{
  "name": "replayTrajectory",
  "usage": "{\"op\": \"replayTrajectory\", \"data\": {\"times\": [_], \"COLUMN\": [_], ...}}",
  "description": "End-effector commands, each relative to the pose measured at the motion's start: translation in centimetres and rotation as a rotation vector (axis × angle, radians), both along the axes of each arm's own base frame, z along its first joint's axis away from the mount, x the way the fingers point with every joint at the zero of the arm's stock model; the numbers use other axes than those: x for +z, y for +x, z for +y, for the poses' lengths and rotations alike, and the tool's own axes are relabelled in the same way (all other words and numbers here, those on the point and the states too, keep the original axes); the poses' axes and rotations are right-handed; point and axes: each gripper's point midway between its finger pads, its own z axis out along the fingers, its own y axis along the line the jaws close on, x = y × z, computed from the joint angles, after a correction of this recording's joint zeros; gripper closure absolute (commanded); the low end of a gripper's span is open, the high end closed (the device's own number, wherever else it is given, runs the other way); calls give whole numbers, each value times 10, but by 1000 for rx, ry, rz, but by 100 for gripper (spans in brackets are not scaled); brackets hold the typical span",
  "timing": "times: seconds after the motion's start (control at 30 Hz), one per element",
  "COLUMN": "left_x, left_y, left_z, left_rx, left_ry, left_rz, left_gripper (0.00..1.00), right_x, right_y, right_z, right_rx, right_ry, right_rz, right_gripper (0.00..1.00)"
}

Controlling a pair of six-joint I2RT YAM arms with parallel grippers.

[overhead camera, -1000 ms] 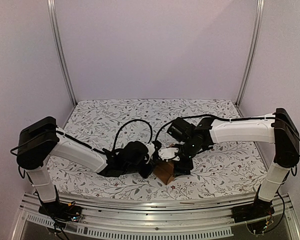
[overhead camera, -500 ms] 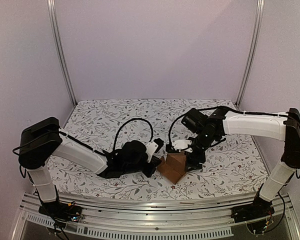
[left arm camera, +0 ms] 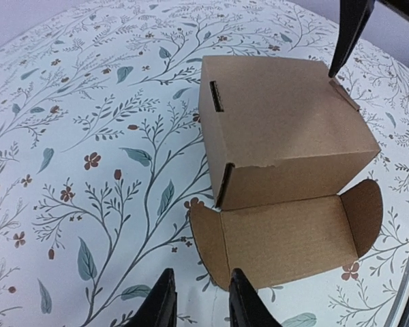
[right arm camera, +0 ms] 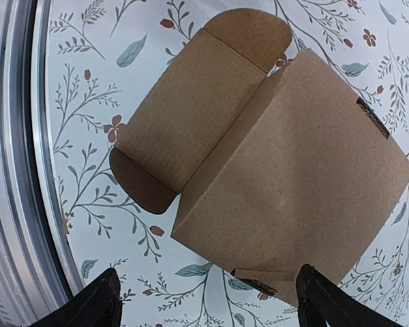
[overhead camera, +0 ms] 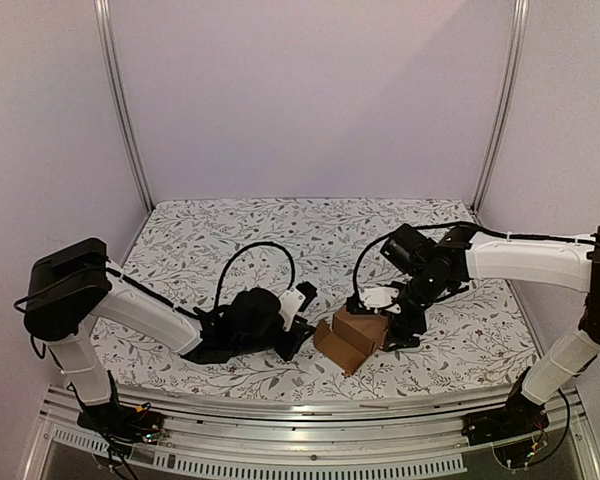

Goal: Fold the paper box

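The plain brown cardboard box (left arm camera: 286, 129) is formed; only its lid flap (left arm camera: 286, 238) is not yet closed. Nothing is held: left fingers (left arm camera: 160, 300) narrow, right fingers (right arm camera: 88, 306) wide.

Item: left arm (overhead camera: 145, 308), right arm (overhead camera: 525, 258), white link shells, black joints; black cables (overhead camera: 255, 246) looped at wrists; left end effector (left arm camera: 201, 300), right end effector (right arm camera: 211, 296), slim black tapered fingers (left arm camera: 162, 306).

Soft, even light; sharp views, faint shadows.
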Motion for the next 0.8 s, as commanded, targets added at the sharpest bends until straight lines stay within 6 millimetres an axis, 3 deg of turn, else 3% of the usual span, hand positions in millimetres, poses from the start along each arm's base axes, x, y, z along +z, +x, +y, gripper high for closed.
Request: {"op": "replayTrajectory", "data": {"times": [0.0, 0.23, 0.37, 0.5, 0.57, 0.77], "left_x": [-5, -20, -28, -27, -27, -35], "left_y": [-2, 4, 8, 7, 7, 7], "left_z": [-4, -17, -14, -8, -6, -13], "left_rx": [11, 39, 77, 85, 82, 47], "left_ry": [-41, -129, -124, -129, -130, -135], "left_rz": [13, 81, 97, 92, 92, 109], "left_gripper": [73, 70, 71, 73, 74, 79], "right_x": [-4, -8, -18, -13, -11, -30], "right_y": [6, 5, 11, 18, 16, -6], "right_z": [-5, 7, 11, 13, 14, 19], "right_rx": [75, 126, 128, 103, 106, 200], "right_ry": [14, 30, -13, -26, -15, -38], "right_rz": [-170, -306, -357, -408, -401, -340], "right_gripper": [12, 10, 10, 11, 11, 10]}}
